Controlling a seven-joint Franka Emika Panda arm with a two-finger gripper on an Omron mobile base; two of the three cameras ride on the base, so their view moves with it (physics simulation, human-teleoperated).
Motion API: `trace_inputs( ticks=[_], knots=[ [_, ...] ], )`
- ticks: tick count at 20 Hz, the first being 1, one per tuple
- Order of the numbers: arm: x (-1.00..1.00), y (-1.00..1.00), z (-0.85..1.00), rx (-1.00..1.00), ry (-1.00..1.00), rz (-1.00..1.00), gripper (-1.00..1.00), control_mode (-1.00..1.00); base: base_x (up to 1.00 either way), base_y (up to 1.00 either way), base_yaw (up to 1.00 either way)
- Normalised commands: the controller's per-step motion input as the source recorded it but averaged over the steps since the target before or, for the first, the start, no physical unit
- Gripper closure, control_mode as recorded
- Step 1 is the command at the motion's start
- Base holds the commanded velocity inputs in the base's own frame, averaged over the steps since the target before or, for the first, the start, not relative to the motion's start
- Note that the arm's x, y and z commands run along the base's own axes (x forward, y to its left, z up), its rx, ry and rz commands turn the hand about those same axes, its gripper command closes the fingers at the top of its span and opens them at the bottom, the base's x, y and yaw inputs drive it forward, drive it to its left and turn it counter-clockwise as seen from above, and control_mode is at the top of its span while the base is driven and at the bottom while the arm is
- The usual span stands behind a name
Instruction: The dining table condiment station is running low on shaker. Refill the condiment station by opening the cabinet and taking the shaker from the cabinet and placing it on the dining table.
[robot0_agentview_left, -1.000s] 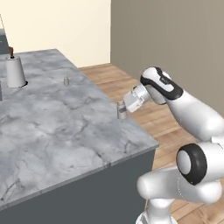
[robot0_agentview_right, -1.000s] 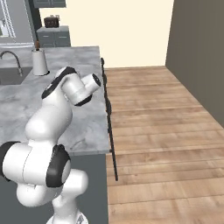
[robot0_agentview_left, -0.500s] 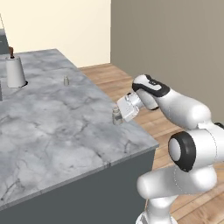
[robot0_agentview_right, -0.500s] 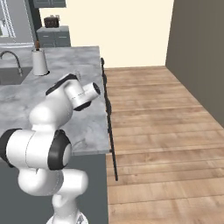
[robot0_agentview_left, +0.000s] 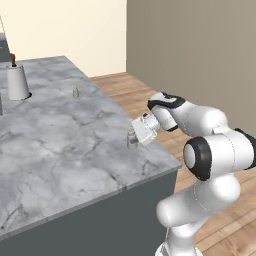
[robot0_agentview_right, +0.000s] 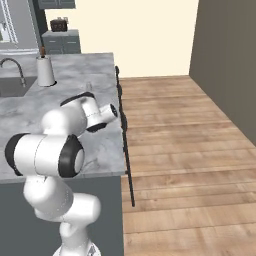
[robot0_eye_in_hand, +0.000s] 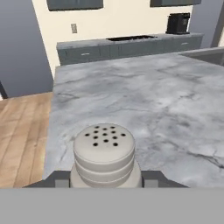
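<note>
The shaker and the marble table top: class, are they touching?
Cannot tell. In the left base view the shaker, in the tool, sits low at the table edge; its base is unclear.

claw (robot0_agentview_left: 132, 138) w/ shaker (robot0_agentview_left: 132, 139) moved left, lower, over dining table (robot0_agentview_left: 60, 145) edge

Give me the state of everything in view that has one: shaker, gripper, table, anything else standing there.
shaker: upright, between the gripper's fingers, over the table's near edge
gripper: shut on the shaker
dining table: marble top, holding a second small shaker, upright
cone container: upright, brown top on
</note>
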Motion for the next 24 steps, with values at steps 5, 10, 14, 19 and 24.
trace_inputs(
  ticks=[5, 10, 14, 19, 24],
  knots=[
    [0.21, 0.0, -0.33, 0.05, -0.04, 0.02, 1.0, -1.0, 0.0, 0.0, 0.0],
    [0.18, 0.0, -0.35, 0.02, -0.05, 0.01, 1.0, -1.0, 0.0, 0.0, 0.0],
    [0.16, 0.0, -0.29, 0.0, -0.04, 0.0, 1.0, -1.0, 0.0, 0.0, 0.0],
    [0.09, 0.0, -0.06, 0.0, -0.02, 0.0, -1.0, -1.0, 0.0, 0.0, 0.0],
    [0.0, 0.0, 0.0, 0.0, -0.02, 0.0, -1.0, -1.0, 0.0, 0.0, 0.0]
  ],
)
